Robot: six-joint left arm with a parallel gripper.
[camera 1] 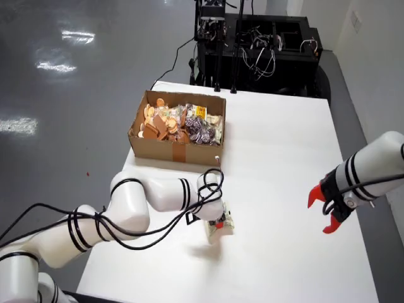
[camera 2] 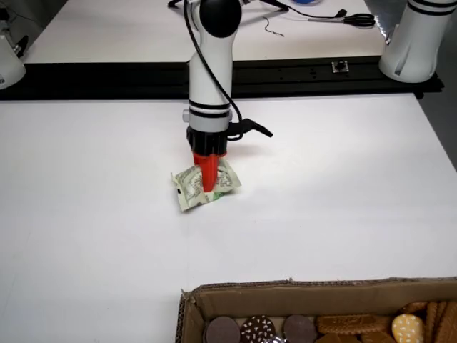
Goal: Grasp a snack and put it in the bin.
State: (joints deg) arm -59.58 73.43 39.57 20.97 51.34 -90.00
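A crumpled green-and-white snack packet [camera 1: 213, 235] [camera 2: 187, 189] lies on the white table, well short of the box. My gripper [camera 1: 219, 225] [camera 2: 208, 187] points straight down into the middle of the packet. Its red fingers [camera 2: 208, 168] are drawn together on the wrapper, which bunches up on both sides of them. The packet's lower edge still rests on the table. The bin is an open cardboard box [camera 1: 169, 150] [camera 2: 285, 287] holding several biscuits and wrapped snacks; it stands at the table's far left in the view from above and along the bottom edge in the view from the box side.
A second white arm [camera 1: 363, 170] hangs still at the right in the view from above, its red gripper [camera 1: 327, 213] open over the table. A black rail [camera 2: 107, 71] runs along the table's far side. An electronics rack [camera 1: 265, 44] stands beyond the table.
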